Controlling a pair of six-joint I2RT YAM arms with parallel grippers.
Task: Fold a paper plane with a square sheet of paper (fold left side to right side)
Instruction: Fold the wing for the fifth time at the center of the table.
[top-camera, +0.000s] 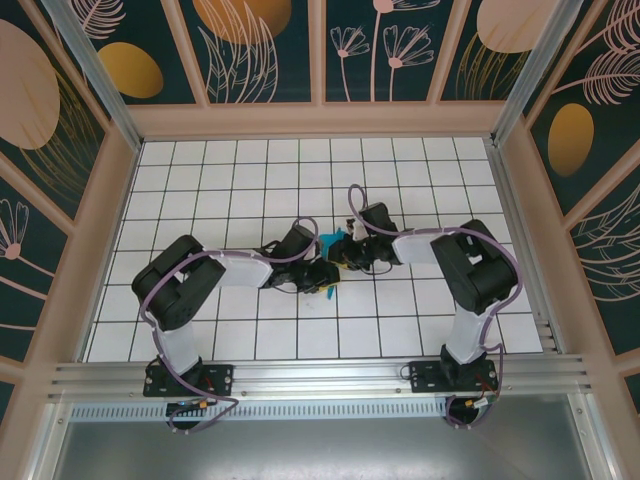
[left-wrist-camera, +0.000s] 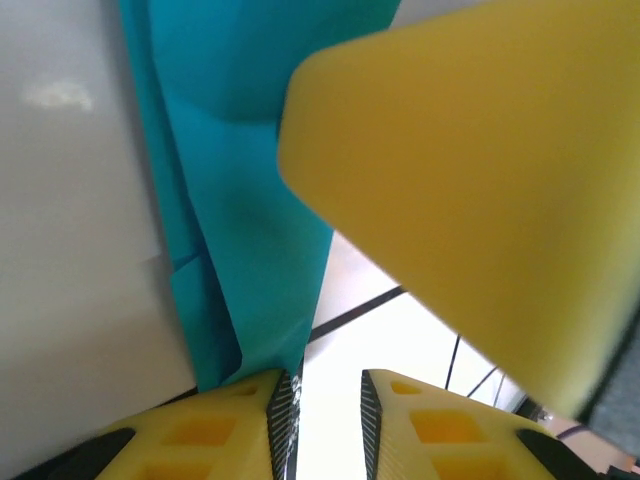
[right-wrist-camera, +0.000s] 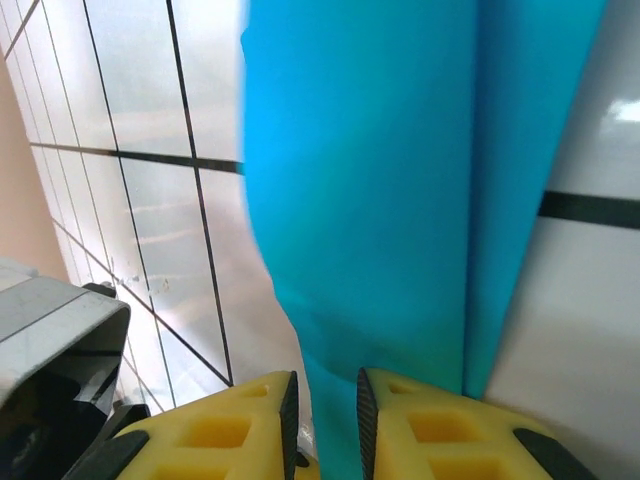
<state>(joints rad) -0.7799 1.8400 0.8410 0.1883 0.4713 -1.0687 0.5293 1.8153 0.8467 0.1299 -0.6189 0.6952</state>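
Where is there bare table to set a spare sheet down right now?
Free: the far tile rows under the back wall, and the near strip between the left arm's base and the right arm's base. Crowded: the middle, where the left pincer and right pincer meet at the blue paper.

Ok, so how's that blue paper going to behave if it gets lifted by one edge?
Probably floppy: the blue paper looks thin and curves away from its crease. It is likely very light, so a nudge could slide it across the glossy tiled table. Its folds may stiffen it lengthwise a little.
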